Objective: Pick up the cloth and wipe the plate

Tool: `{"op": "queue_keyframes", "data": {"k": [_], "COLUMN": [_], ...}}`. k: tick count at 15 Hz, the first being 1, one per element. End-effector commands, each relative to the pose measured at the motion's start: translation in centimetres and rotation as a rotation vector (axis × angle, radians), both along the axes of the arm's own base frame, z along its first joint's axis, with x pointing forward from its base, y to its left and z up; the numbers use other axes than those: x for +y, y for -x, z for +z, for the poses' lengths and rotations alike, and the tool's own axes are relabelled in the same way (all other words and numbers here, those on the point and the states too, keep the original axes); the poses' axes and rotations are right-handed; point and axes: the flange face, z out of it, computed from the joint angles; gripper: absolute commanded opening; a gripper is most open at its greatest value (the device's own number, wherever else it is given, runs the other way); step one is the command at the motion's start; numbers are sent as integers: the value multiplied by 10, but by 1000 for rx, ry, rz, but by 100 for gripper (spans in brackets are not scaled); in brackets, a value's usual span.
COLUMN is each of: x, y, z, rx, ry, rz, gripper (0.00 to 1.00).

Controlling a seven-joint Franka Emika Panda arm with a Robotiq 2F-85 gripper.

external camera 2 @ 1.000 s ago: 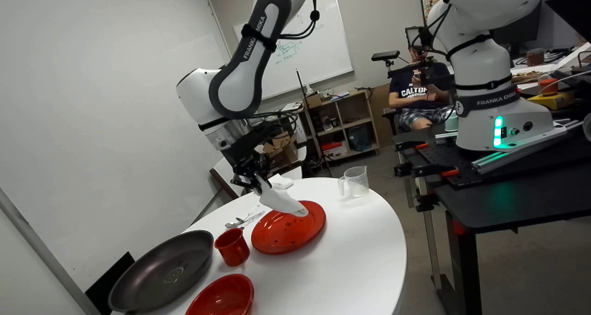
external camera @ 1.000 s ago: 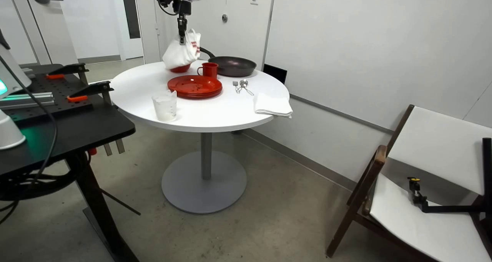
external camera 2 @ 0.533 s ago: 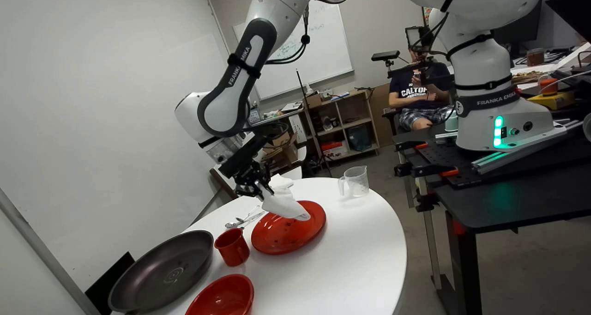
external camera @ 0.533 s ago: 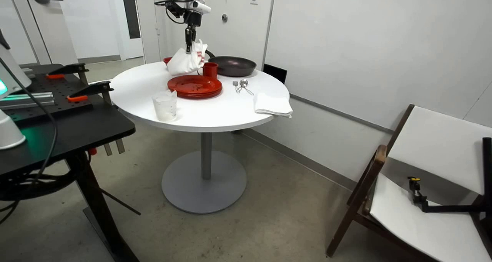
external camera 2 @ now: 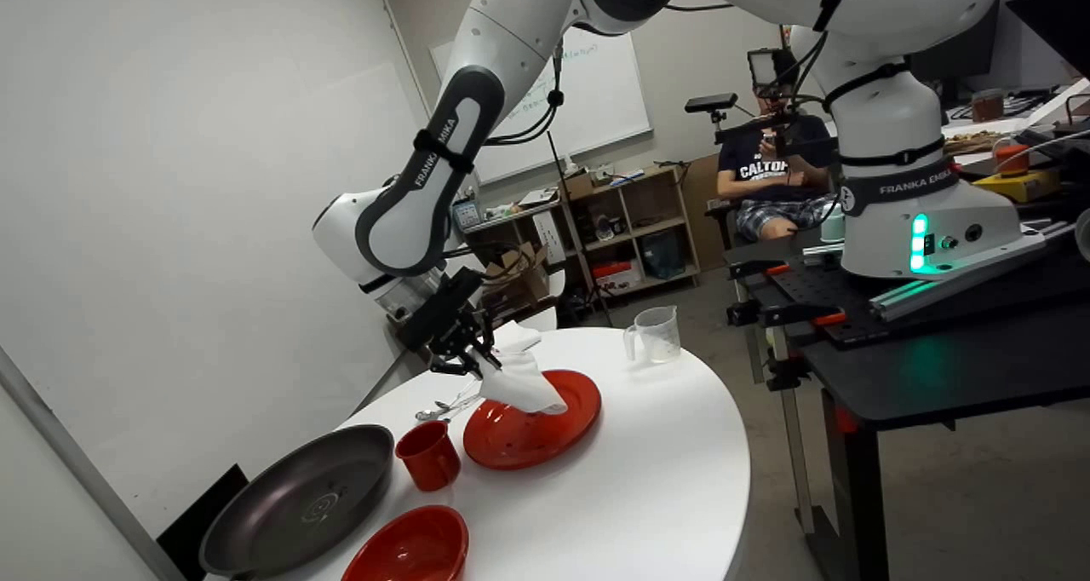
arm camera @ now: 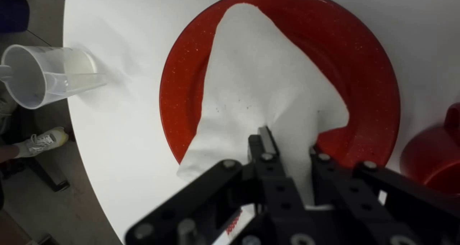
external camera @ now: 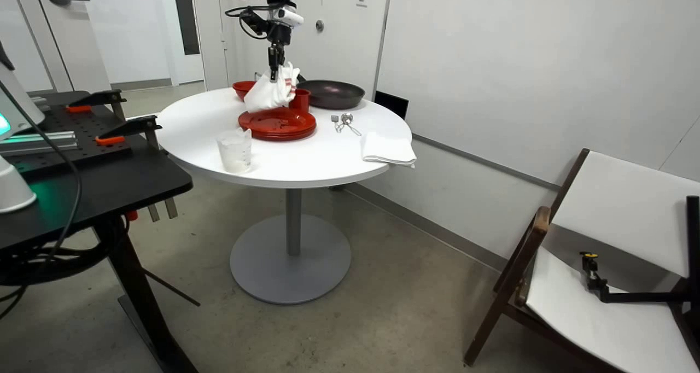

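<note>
The hand [arm camera: 290, 144] grips the red-striped white dish towel [arm camera: 248, 72], which hides much of the red plate [arm camera: 363, 69] at the centre of the wrist view. Picking up is done; contact with the plate cannot be told. Dark marks [external camera: 282, 124] show there in an exterior view, so wiping seems mostly left.

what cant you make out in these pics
Whether the red-striped cloth touches the top red plate: the cloth hides its own underside, wrist view.
Red mug: cut off by the wrist view's right edge.
Red bowl: cut off by an exterior view's bottom edge.
Whiteboard writing: too small to read in an exterior view.
</note>
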Motion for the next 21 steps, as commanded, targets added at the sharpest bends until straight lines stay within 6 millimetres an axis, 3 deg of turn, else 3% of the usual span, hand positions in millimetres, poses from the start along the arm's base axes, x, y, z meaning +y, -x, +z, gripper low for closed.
{"op": "queue_keyframes", "data": {"k": [1, 8, 18, 19, 21], "x": [8, 10, 13, 11, 12], "y": [-14, -29, -31, -30, -29], "z": [5, 8, 8, 8, 8], "rx": [-91, -228, -252, -244, -243], "ry": [-9, 14, -17, -19, -19], "rz": [10, 50, 80, 65, 65], "gripper": [6, 6, 5, 15, 15]}}
